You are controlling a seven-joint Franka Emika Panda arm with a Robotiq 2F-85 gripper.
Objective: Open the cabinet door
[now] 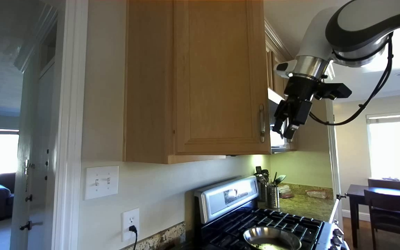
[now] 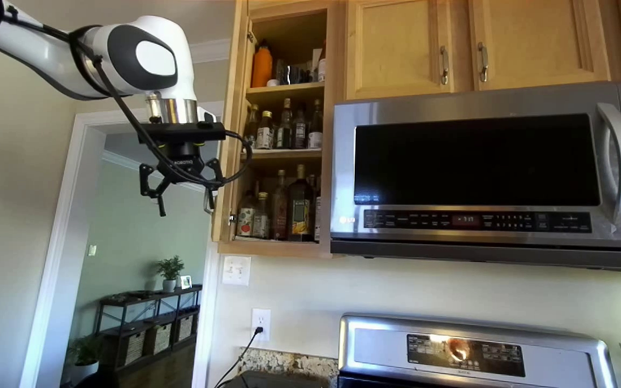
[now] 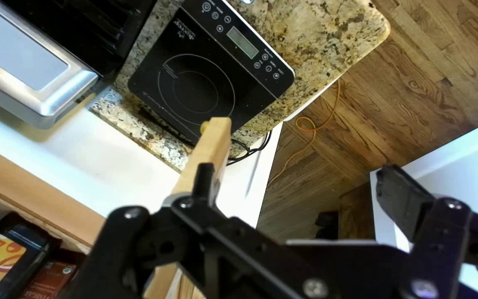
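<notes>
Cabinet door (image 1: 218, 73): the tall honey-wood upper one, standing out roughly square from its cabinet (image 2: 273, 248), hinged at the end away from the LG microwave (image 2: 475, 161). So yeah, it's open.
Bottles (image 2: 299, 205): lined up on the shelves (image 2: 284, 153) in plain sight — decent proof there's room to reach in.
Bar handle (image 1: 262, 123): slim silver pull, low on the door's outer face, near its free edge.
Robotiq gripper (image 2: 186, 209): spread wide, nothing pinched, out by that free edge and looking about level with the handle.
Near finger (image 3: 203, 182): right up by the door edge (image 3: 209, 151) in the wrist view. Might be touching, might be just beside it; whether it's hooked behind the handle I honestly can't make out from these angles.
Far finger (image 3: 401, 197): well apart from the wood.
Step at the door: I'd call it the last bit of opening — job looks basically done, maybe a little extra swing left if someone wants it.
Next move for the arm (image 2: 155, 58): I'd ease the fingers straight off the edge and away, no sideways drag, since a snag on the handle could tug the door back toward closed. Want it wider? Nudge the inner face, no pinching needed.
</notes>
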